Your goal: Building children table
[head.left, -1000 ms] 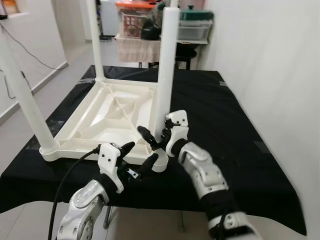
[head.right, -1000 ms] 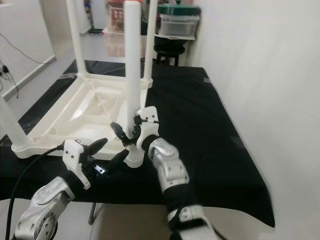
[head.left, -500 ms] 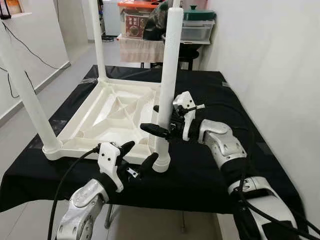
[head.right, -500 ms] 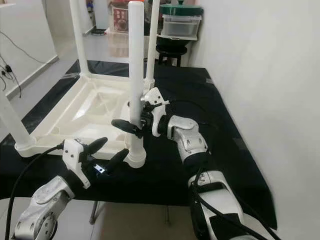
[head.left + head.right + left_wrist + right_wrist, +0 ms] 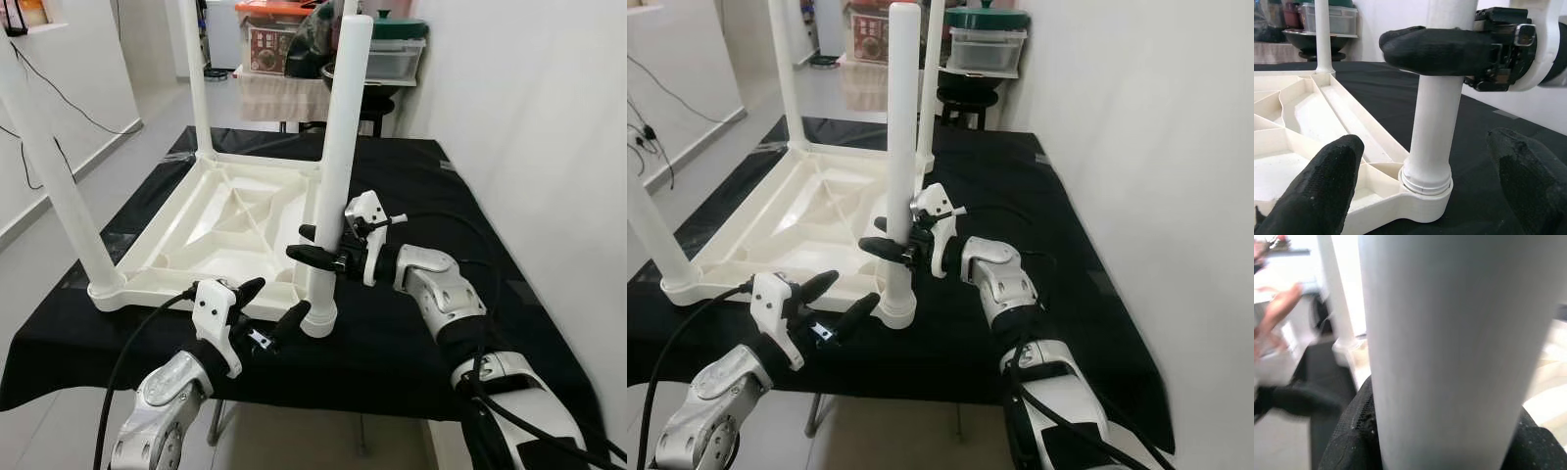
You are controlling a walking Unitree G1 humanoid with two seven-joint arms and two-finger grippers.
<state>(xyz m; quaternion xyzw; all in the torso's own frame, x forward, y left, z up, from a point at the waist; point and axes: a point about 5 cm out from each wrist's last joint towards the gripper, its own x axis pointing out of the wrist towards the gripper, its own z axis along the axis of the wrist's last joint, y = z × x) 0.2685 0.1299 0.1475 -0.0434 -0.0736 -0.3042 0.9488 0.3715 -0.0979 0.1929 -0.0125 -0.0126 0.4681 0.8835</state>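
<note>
Right jaws (image 5: 315, 245) clamp near leg (image 5: 335, 166); left jaws (image 5: 266, 305) apart beside its socket (image 5: 316, 321). Risk: sideways pull cocks leg, unseating it.

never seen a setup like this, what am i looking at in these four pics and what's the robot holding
This is a humanoid robot with two silver arms, each ending in an end effector with two long black fingers. Two pictures come from a stereo camera on its head, looking down at a table covered in black cloth. The other two come from cameras on its wrists, looking along the fingers.

On the cloth lies a white plastic children's table, upside down, with its legs pointing up. The right end effector is closed around the nearest table leg, partway up; its wrist view shows that leg very close. The left end effector is open near the socket where that leg meets the tabletop, touching nothing. Storage boxes stand in the background.
</note>
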